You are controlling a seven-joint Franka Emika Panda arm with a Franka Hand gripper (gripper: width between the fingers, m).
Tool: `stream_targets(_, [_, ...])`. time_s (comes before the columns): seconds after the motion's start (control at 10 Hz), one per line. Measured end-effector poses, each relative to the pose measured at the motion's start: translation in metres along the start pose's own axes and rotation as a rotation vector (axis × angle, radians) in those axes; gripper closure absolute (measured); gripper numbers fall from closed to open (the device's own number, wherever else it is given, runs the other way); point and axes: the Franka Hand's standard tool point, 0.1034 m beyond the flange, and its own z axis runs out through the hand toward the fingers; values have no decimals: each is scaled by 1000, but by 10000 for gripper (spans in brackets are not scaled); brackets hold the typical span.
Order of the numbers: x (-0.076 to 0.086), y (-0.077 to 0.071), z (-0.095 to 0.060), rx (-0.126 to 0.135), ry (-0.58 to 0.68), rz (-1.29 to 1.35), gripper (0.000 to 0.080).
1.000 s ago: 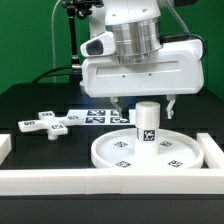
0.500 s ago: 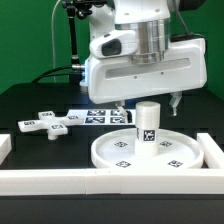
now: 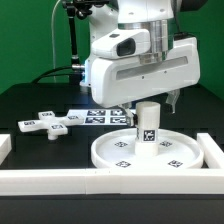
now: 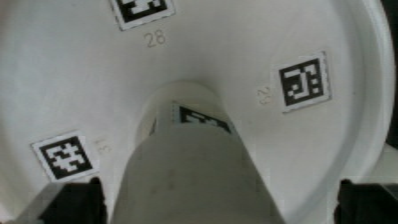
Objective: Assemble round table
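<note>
Straddling the post [image 3: 147,126], pincer [image 3: 151,108] partly hidden.

The round disc [image 3: 105,150] is white, dotted with black-and-white square tags. The post [image 3: 147,112] is white with one such tag on its side, and the cross-shaped piece [image 3: 50,123] is white with the same tags. The surface [image 3: 40,100] is black, the border wall [image 3: 60,180] plain white, and the backdrop [image 3: 30,40] green.

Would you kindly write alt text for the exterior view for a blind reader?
The arm's open gripper hangs over a short white post standing upright on a tagged round disc. A cross-shaped piece lies apart on the black table, toward the exterior view's left.
</note>
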Motion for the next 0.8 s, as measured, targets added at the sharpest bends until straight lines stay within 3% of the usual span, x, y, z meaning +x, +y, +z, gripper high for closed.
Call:
stream_targets(0.3, [-1, 2, 0, -2, -1, -203, 151])
stream_targets(0.8, [1, -2, 1, -35, -48, -693, 151])
